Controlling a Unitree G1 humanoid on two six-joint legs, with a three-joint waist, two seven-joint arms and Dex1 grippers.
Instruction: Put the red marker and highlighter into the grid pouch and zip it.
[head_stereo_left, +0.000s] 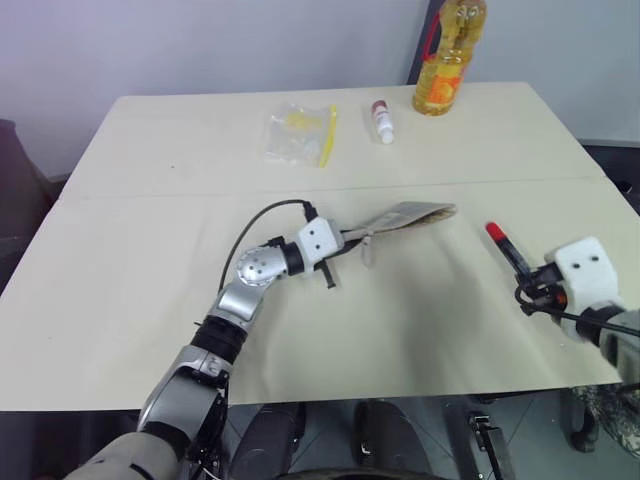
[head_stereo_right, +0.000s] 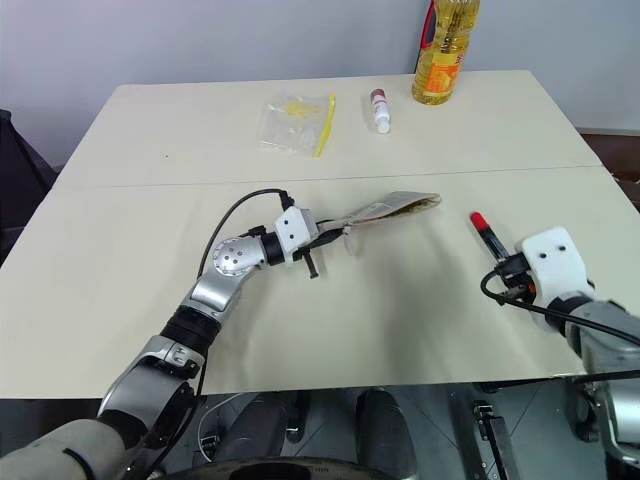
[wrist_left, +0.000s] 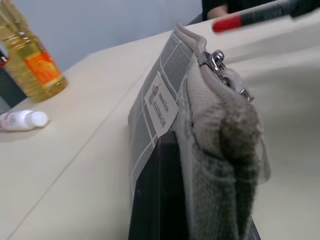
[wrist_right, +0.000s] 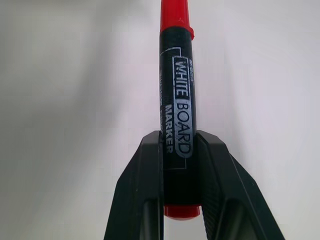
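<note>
Red marker gripped, pouch held up for insertion.

The right gripper (wrist_right: 179, 175) is clamped on the red marker (head_stereo_left: 507, 249), its long axis running out past the fingers, cap end leading. The left gripper (head_stereo_right: 318, 243) is closed on one end of the grid pouch (head_stereo_left: 405, 217), which it holds over the middle of the table (head_stereo_left: 150, 300), the other end pointing toward the marker. The pouch lies to the left of the marker, apart from it. Judgement: the marker must travel left, aligned with the pouch mouth.

Grey white-gridded pouch (head_stereo_left: 405, 216), red-and-black marker (wrist_right: 177, 115), yellow oil bottle (head_stereo_left: 447, 55)
</note>
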